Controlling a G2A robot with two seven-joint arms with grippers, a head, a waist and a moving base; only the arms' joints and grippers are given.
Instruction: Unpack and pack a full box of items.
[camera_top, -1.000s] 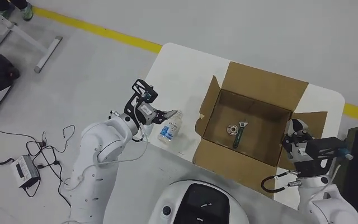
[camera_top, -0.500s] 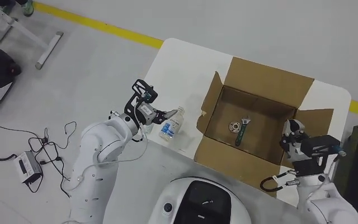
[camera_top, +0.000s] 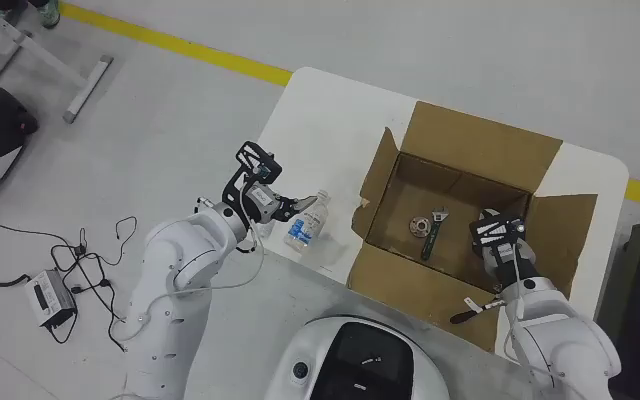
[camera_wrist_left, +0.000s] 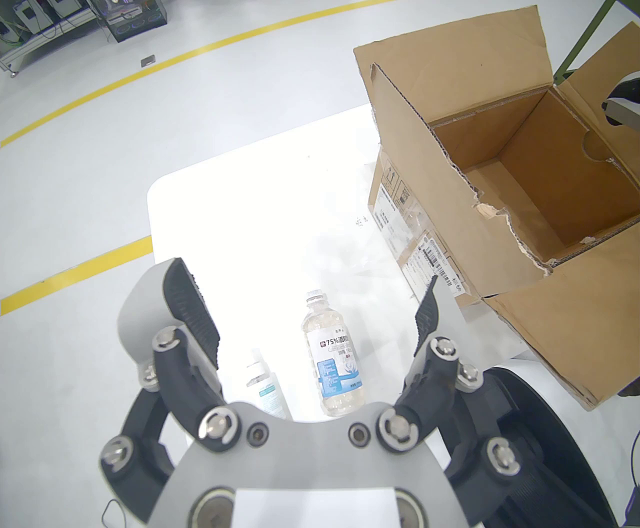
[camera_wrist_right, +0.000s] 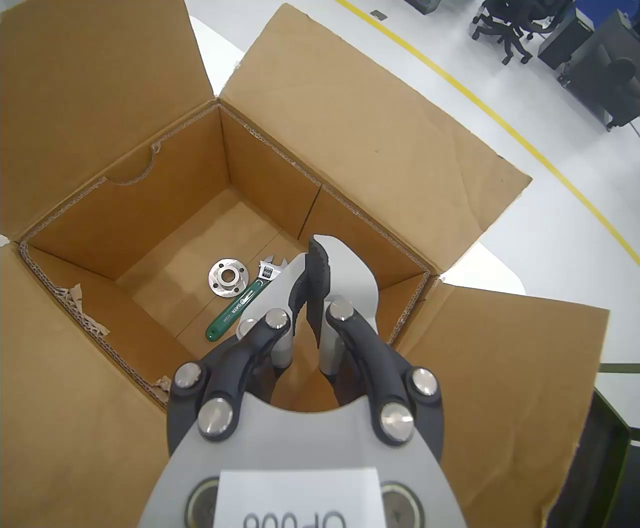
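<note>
Cardboard box (camera_wrist_right: 165, 200): matt brown, corrugated, edges torn rough. Inside it, flange (camera_wrist_right: 228, 276): bright bare metal; wrench (camera_wrist_right: 235, 307): glossy green handle, metal head. Beside box, bottle (camera_wrist_left: 334, 357): clear plastic, paper label. White tabletop (camera_wrist_left: 250, 215): smooth, glossy.

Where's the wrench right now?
In the top view, the wrench lies on the box floor, just right of the metal flange; the right pincer hangs over the box floor, just inside the right wall.
</note>
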